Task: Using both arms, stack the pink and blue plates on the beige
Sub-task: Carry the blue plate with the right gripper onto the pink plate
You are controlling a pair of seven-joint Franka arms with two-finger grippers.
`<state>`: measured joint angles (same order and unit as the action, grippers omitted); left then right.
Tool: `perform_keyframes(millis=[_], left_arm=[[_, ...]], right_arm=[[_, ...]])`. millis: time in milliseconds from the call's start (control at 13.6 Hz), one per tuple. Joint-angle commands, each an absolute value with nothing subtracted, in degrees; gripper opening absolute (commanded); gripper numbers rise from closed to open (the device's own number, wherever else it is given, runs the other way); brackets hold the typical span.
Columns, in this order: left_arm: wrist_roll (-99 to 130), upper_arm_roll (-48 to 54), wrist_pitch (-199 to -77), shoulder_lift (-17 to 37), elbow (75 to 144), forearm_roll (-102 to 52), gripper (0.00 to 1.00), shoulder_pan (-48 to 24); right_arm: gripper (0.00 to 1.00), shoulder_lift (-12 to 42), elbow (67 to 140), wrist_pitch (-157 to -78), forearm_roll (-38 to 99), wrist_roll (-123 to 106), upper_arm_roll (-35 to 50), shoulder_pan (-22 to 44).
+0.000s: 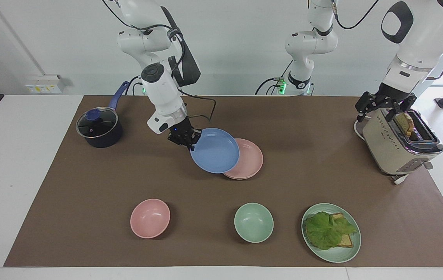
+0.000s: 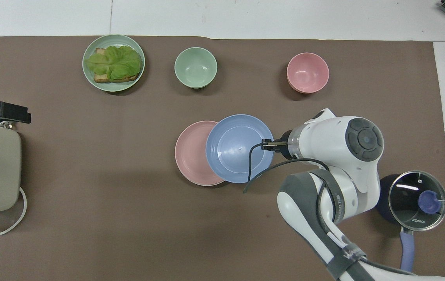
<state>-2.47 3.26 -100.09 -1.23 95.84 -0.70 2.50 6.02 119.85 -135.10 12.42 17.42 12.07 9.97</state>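
Right tool [image 1: 190, 143] is gripping blue plate [image 1: 214, 151] by its rim, tilted over pink plate [image 1: 246, 158] (mid-table) | I'm seeing left tool [image 1: 384, 105] spread wide over toaster [image 1: 396, 146].

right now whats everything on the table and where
blue plate: 1, blue, held over the pink plate's edge
pink plate: 1, pink, mid-table on a beige plate, whose rim just shows
pink bowl: 1, pink, farther from the robots
green bowl: 1, green, beside the pink bowl
green plate: 1, green, lettuce and toast
toaster: 1, cream, left arm's end
saucepan: 1, dark, right arm's end
right gripper: fingers shut on blue plate
left gripper: open, over toaster
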Motion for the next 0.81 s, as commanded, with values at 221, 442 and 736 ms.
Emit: perform_keyframes(millis=[221,442,736], left_arm=[[-1.93,3.43,-99.23,-1.49,95.89,0.18,1.00,2.72],[-1.93,3.43,-99.23,-1.49,95.89,0.18,1.00,2.72],[-1.93,3.43,-99.32,-1.49,95.89,0.18,1.00,2.72]], right_arm=[[0.00,9.31,119.44,-140.35,17.75,18.37,11.95,14.24],[0.00,10.54,119.53,-141.41,17.75,18.19,11.95,14.50],[0.00,12.65,119.71,-144.22,17.84,18.46,11.95,15.82]])
